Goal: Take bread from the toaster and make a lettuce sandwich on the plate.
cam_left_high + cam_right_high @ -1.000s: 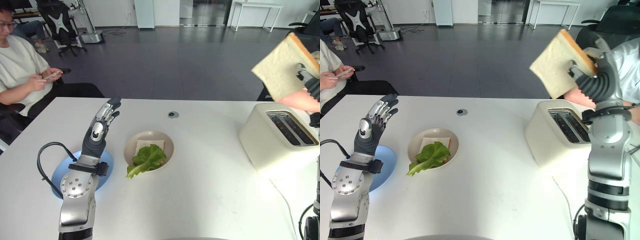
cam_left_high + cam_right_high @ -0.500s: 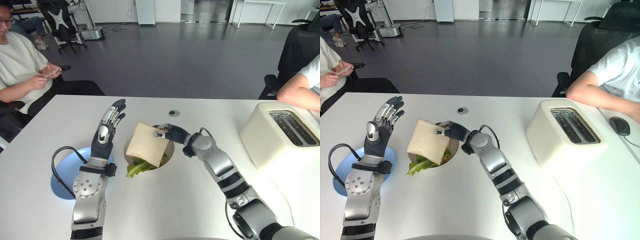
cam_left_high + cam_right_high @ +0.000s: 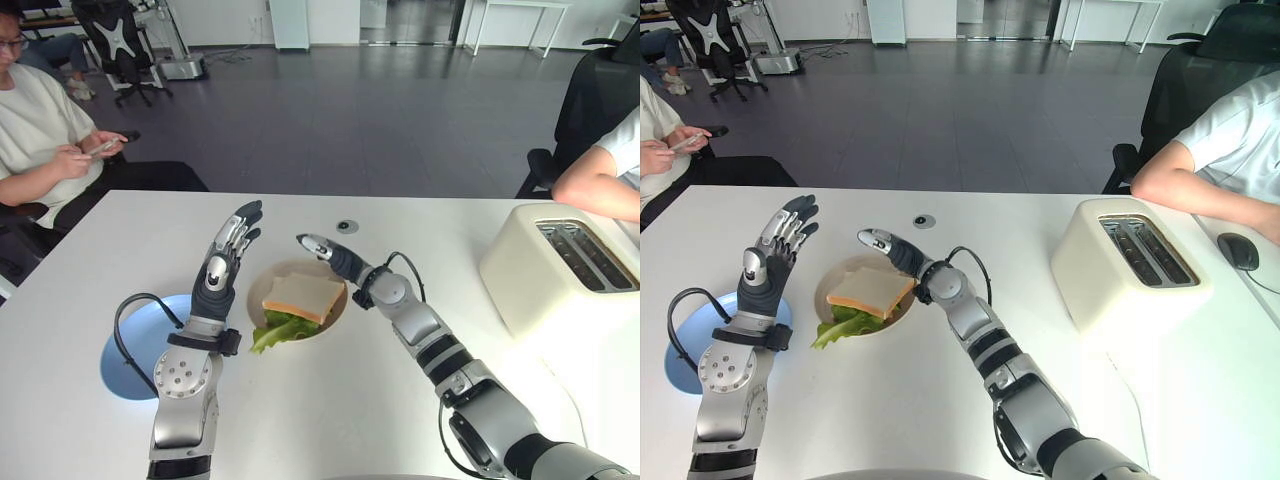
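A slice of bread (image 3: 302,296) lies flat on top of the green lettuce (image 3: 276,329) in the beige plate (image 3: 335,276) at the table's middle. My right hand (image 3: 322,253) hovers just behind the plate, fingers stretched out and holding nothing. My left hand (image 3: 228,251) is raised upright to the left of the plate, fingers spread and empty. The white toaster (image 3: 557,274) stands at the right side of the table, its two slots facing up.
A blue plate (image 3: 135,350) lies at the left under my left forearm, with a black cable (image 3: 125,320) looping over it. A small round socket (image 3: 346,227) is set in the tabletop behind the plate. People sit at both table ends.
My right hand carried the bread from above the toaster to the plate, laid it flat on the lettuce and let go. The left hand edged slightly right.
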Motion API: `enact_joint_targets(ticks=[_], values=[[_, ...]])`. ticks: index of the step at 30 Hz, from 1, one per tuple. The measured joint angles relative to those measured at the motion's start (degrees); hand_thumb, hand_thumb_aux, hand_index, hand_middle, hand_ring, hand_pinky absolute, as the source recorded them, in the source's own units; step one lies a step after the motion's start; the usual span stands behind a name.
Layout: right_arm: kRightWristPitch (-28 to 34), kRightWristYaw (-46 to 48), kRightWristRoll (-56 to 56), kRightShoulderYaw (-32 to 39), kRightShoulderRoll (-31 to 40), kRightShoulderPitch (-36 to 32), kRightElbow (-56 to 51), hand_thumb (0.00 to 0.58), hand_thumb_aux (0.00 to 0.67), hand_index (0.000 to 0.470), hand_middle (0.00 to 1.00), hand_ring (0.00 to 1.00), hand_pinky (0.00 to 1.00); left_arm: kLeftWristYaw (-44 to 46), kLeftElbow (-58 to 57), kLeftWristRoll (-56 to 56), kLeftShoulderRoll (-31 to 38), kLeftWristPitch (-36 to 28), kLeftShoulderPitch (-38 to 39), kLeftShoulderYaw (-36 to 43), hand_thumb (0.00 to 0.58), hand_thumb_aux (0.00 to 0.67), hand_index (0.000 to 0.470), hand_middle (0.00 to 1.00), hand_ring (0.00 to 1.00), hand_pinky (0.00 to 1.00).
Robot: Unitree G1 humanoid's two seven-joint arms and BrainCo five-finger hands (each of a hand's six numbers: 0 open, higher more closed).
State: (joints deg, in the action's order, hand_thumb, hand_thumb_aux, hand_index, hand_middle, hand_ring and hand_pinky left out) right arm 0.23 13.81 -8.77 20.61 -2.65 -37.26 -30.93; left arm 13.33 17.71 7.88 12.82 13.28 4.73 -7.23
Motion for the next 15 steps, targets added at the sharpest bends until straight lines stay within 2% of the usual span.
enact_joint_targets(ticks=[3,6,9,10,11,12,13,14,15], values=[[-1.29,-0.25,0.26,-1.95,0.38,0.06,2.04,0.000,0.000,0.000,0.00,0.00,0.00,0.72,-0.01,-0.03,0.26,0.07,0.09,0.13,0.000,0.000,0.000,0.00,0.00,0.00],[-0.79,1.44,1.68,-3.62,1.75,2.08,10.42,0.000,0.000,0.000,0.00,0.00,0.00,2.72,0.26,-0.04,1.61,0.12,1.30,0.87,0.000,0.000,0.000,0.00,0.00,0.00],[3.58,8.42,7.94,-5.46,5.80,10.57,25.31,0.000,0.000,0.000,0.00,0.00,0.00,9.42,2.21,1.09,5.10,-0.24,4.03,3.72,0.000,0.000,0.000,0.00,0.00,0.00],[5.96,12.23,11.21,-5.66,8.25,14.24,30.93,0.547,0.510,0.358,0.64,0.64,0.64,13.08,3.95,2.62,7.33,-0.42,5.52,4.93,0.568,0.573,0.402,0.00,0.00,0.00],[8.45,17.05,14.81,-6.03,11.82,18.98,36.50,0.576,0.612,0.429,1.00,1.00,1.00,17.90,6.17,4.34,10.67,-0.62,8.07,6.78,0.580,0.670,0.470,0.20,0.20,0.20],[9.96,22.37,17.96,-5.96,16.28,23.63,40.91,0.580,0.670,0.470,1.00,1.00,1.00,22.79,7.51,4.32,14.46,-0.37,10.85,9.17,0.580,0.670,0.470,0.55,0.55,0.55],[10.04,25.05,18.03,-5.38,19.05,26.00,42.93,0.580,0.670,0.470,1.00,1.00,1.00,25.12,7.93,3.38,16.33,-0.44,11.98,10.39,0.580,0.670,0.470,0.69,0.69,0.69],[8.51,29.42,16.75,-2.31,23.88,29.04,45.94,0.580,0.670,0.470,1.00,1.00,1.00,28.30,8.29,-1.12,20.50,-0.78,13.53,12.81,0.580,0.670,0.470,0.89,0.89,0.89],[7.23,31.32,14.57,-0.12,26.41,30.81,46.70,0.580,0.670,0.470,1.00,1.00,1.00,29.49,8.26,-4.51,22.61,-1.28,14.11,13.93,0.580,0.670,0.470,1.00,1.00,1.00]])
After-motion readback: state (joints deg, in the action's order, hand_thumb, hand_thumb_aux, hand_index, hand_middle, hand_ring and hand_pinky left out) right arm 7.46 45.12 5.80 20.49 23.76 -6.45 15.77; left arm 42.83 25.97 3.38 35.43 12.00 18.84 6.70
